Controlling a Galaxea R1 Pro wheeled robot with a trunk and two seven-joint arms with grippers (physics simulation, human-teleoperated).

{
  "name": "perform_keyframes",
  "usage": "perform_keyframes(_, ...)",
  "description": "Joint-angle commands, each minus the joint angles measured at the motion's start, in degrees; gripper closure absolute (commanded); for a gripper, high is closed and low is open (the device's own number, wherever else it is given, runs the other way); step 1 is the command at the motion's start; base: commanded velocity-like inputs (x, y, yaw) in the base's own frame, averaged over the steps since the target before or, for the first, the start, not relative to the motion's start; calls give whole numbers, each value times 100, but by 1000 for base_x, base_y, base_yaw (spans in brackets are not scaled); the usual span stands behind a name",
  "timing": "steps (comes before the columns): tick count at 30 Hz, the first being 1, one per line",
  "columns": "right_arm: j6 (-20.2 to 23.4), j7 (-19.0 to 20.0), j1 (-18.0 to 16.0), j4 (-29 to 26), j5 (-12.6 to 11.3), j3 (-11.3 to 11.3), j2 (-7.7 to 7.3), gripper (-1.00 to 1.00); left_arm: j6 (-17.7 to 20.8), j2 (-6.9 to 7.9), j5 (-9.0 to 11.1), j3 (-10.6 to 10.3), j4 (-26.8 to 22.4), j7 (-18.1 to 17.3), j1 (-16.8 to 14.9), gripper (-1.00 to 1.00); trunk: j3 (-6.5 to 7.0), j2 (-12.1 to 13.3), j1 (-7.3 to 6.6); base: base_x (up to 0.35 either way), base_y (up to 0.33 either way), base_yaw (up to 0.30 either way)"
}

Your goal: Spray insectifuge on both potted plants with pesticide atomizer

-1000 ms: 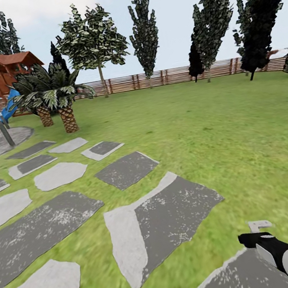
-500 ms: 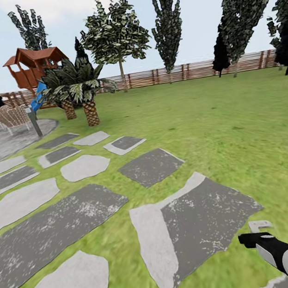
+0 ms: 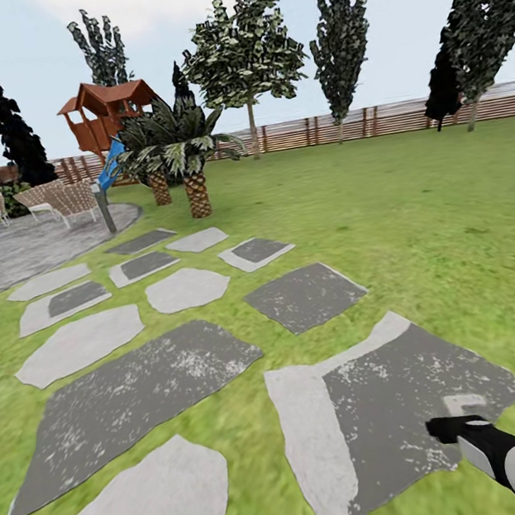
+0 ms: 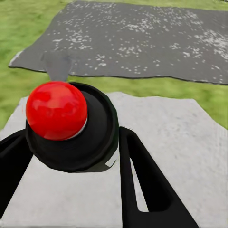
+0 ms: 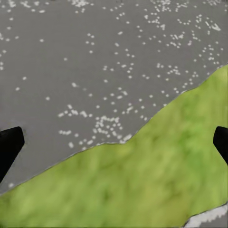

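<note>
The pesticide atomizer (image 4: 64, 126) is clamped in the left gripper (image 4: 71, 161); the right gripper (image 5: 114, 142) is spread empty. Spraying remains undone.

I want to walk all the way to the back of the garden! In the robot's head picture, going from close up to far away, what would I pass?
Right gripper → big dark paving slab → smaller grey slabs → palm → wooden fence.
</note>
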Motion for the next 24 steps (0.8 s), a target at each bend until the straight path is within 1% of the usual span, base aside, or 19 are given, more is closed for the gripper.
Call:
perform_keyframes(1,9,-6,-1,-7,21,-44,-2,-100,-19,-3,-21,49,2,-46,-8,100,-5,-2,-1,1,1,246)
perform_keyframes(6,9,-6,-1,-5,21,-44,-2,-100,-16,-5,-21,49,7,-46,-7,100,-5,-2,-1,0,6,246)
perform_keyframes(8,9,-6,-1,-5,21,-44,-2,-100,-16,-5,-19,49,5,-46,-8,100,-5,-2,-1,0,172,246)
perform_keyframes(15,9,-6,-1,-7,21,-44,-1,-100,-19,-5,-22,49,9,-46,-8,100,-5,-2,-1,24,291,246)
perform_keyframes(24,9,-6,-1,-7,21,-44,-1,-100,-19,-5,-21,49,9,-46,-7,100,-5,-2,-1,145,298,246)
